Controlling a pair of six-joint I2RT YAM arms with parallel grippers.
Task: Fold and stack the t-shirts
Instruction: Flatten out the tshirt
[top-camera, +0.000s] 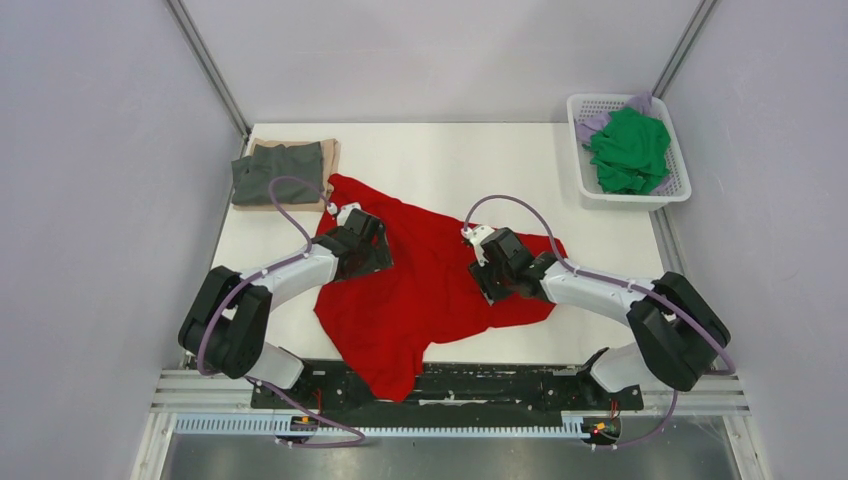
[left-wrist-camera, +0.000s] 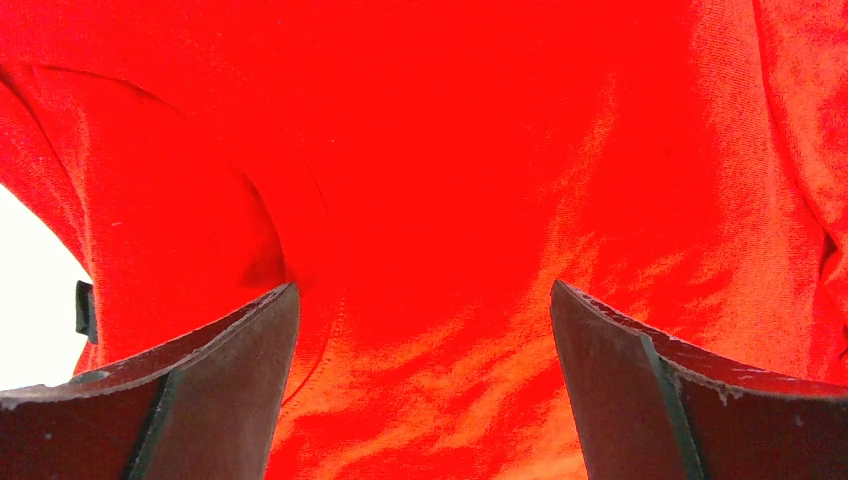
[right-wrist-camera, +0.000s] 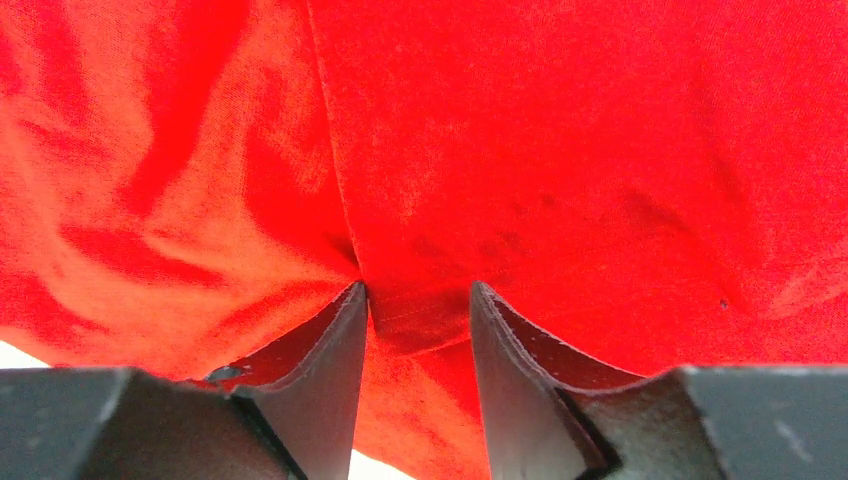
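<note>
A bright red soft cloth t-shirt (top-camera: 420, 290) lies rumpled and spread across the middle of the white surface (top-camera: 450, 160) in the overhead view. One end droops over the surface's edge at the bottom centre of the frame. The left hand (left-wrist-camera: 424, 292) hangs over the left part of the shirt, its fingers wide apart with only flat red cloth under them. The right hand (right-wrist-camera: 418, 290) is low over the right part of the shirt. Its fingers stand partway together with a stitched hem of the red cloth between them, but I cannot tell whether they pinch it. At the upper left of the overhead frame a folded dark grey t-shirt (top-camera: 278, 172) rests on a folded tan t-shirt (top-camera: 332, 152), just beside the red shirt's top corner. At the upper right, a white plastic lattice basket (top-camera: 676, 186) holds a crumpled green t-shirt (top-camera: 630, 150) over a pale lilac t-shirt (top-camera: 640, 102).
</note>
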